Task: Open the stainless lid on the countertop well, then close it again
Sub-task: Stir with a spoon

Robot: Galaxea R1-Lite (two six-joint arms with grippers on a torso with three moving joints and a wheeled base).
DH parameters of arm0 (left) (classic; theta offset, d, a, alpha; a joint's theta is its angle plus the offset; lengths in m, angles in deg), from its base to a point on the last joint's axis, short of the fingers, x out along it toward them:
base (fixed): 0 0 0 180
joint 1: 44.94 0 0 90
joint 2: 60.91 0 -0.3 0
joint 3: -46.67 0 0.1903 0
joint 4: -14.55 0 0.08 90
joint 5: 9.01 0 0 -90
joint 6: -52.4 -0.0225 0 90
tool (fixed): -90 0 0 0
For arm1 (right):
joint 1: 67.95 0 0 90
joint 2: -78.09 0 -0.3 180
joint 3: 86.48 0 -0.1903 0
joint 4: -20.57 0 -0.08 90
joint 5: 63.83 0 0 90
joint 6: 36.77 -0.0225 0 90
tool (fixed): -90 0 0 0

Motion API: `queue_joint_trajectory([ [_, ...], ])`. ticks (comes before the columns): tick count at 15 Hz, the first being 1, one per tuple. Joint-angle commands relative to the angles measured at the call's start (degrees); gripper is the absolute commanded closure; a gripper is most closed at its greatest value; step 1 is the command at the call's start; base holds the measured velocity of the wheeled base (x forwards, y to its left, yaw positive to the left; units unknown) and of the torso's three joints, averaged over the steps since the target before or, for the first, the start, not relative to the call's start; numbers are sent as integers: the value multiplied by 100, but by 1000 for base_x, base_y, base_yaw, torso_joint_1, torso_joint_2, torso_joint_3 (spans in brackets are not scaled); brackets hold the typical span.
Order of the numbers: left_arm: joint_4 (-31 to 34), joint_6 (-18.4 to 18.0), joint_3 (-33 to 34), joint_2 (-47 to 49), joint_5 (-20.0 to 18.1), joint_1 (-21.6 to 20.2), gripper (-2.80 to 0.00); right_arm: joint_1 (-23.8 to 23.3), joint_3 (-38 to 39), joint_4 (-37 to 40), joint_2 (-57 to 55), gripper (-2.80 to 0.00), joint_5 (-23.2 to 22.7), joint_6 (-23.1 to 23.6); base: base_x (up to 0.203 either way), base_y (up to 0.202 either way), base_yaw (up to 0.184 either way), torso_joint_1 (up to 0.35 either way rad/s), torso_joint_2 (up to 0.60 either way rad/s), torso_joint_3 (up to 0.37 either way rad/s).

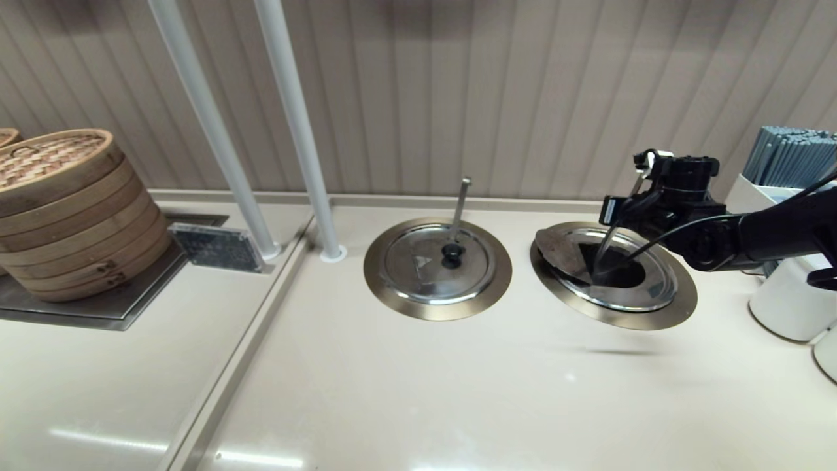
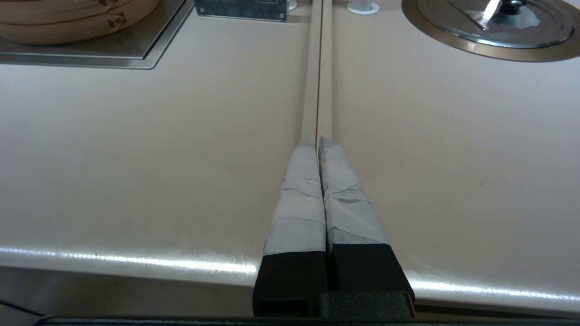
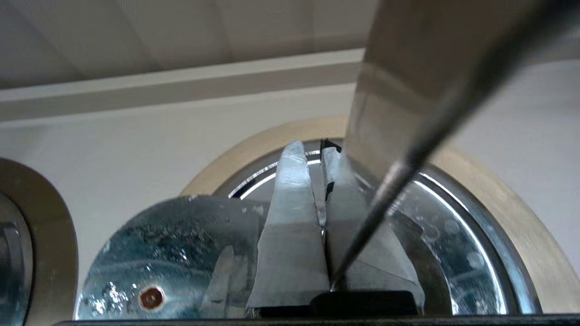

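Note:
The stainless lid [image 1: 561, 252] on the right-hand countertop well [image 1: 654, 315] is folded open. Its left half stands tilted up, and its wet underside [image 3: 172, 253] with a rivet faces the right wrist camera. The other half [image 1: 654, 278] lies flat beside the dark opening [image 1: 618, 273]. The slanting ladle handle [image 1: 608, 241] rises out of the opening and crosses close past the right wrist camera. My right gripper [image 1: 609, 210] hovers over the well beside the raised half, fingers [image 3: 292, 203] shut on the ladle handle. My left gripper [image 2: 318, 142] is shut above the counter seam near the front edge.
The twin lid [image 1: 437, 261] lies closed in its ring, with an upright ladle handle [image 1: 461, 203]. Stacked bamboo steamers [image 1: 65, 209] stand at far left, two white poles [image 1: 294, 124] behind the middle. White containers [image 1: 785, 307] and a chopstick holder [image 1: 791, 157] crowd the right edge.

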Motion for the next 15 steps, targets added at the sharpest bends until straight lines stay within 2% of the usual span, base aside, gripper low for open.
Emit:
queue_joint_trajectory([
  [1,-3,3,1,0,0,-1,0,-84,788,-186,551,0,-44,5,0,0,0,0,0,0],
  [3,-1,-2,0,0,0,-1,0,-336,1253,-578,739,0,-164,32,0,0,0,0,0,0],
  [6,-3,-2,5,0,0,-1,0,-685,1067,-680,454,0,-356,47,0,0,0,0,0,0],
  [11,5,-2,5,0,0,-1,0,-823,-187,-428,-358,0,-362,57,0,0,0,0,0,0],
  [15,6,-2,5,0,0,-1,0,-475,-1315,42,-953,0,21,67,0,0,0,0,0,0],
])
